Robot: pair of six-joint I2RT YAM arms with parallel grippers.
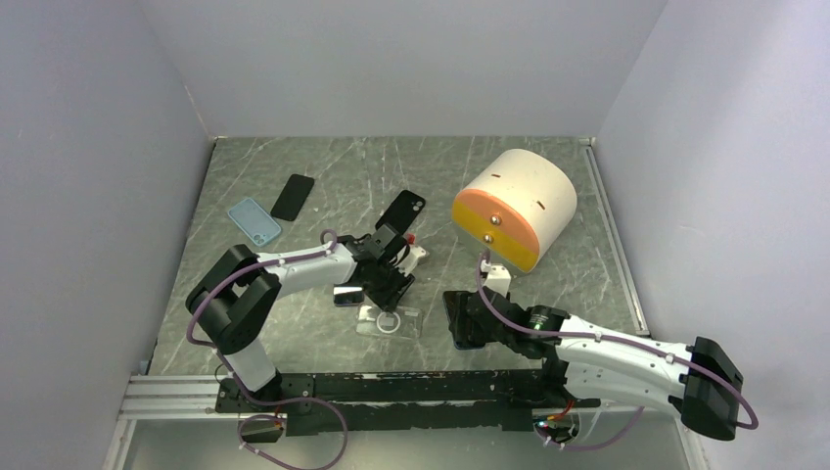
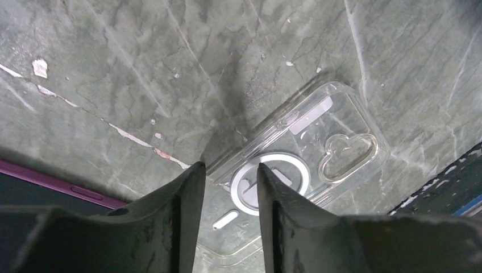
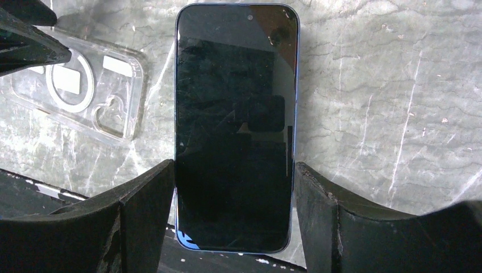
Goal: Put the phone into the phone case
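One clear case [image 2: 307, 153] under the narrowly spread left gripper [image 2: 230, 170]; right gripper [image 3: 234, 165] pinches one phone [image 3: 236, 114].

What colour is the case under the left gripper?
The phone case is transparent with a white ring; clearest in left wrist view.

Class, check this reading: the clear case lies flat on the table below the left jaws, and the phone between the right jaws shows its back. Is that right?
Not quite. The phone shows its dark screen, not its back; the right wrist view shows this. The rest holds: the clear case lies flat on the table below the left jaws.
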